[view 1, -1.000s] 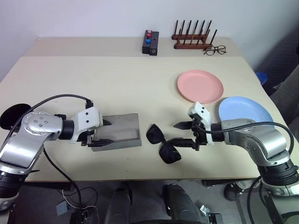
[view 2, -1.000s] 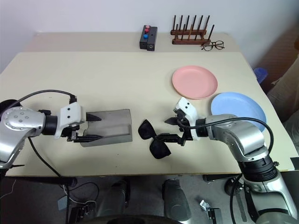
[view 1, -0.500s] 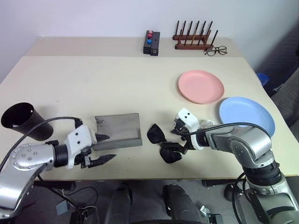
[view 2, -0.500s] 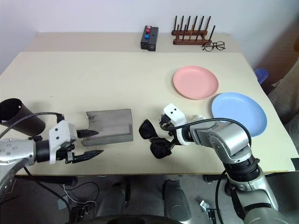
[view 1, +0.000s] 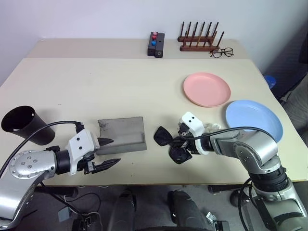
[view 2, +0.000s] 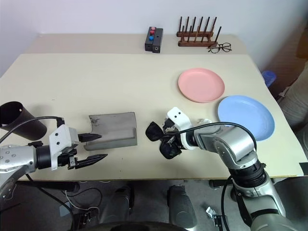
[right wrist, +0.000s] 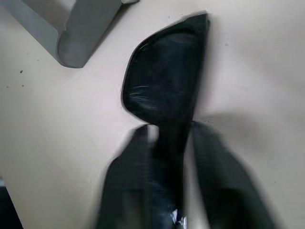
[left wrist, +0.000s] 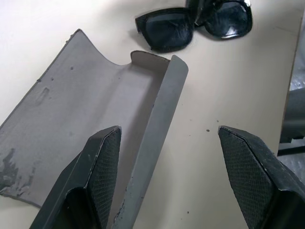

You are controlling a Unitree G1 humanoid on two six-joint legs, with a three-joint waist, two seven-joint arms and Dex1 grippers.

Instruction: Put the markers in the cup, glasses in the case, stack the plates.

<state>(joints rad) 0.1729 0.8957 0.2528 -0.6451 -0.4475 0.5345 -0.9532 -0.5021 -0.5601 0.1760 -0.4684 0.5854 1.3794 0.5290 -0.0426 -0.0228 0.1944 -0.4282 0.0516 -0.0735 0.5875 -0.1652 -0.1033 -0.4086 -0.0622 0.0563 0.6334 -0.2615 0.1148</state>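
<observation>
Sunglasses [view 1: 169, 143] half under right hand [view 1: 182, 143]

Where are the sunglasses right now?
In the head view, the sunglasses lie near the table's front edge, just right of the open grey case, with the right claw shut on them.

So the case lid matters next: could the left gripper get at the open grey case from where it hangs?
Probably yes. The left gripper is open right beside the case, with nothing between them; the sunglasses lie further off, in the right gripper.
</observation>
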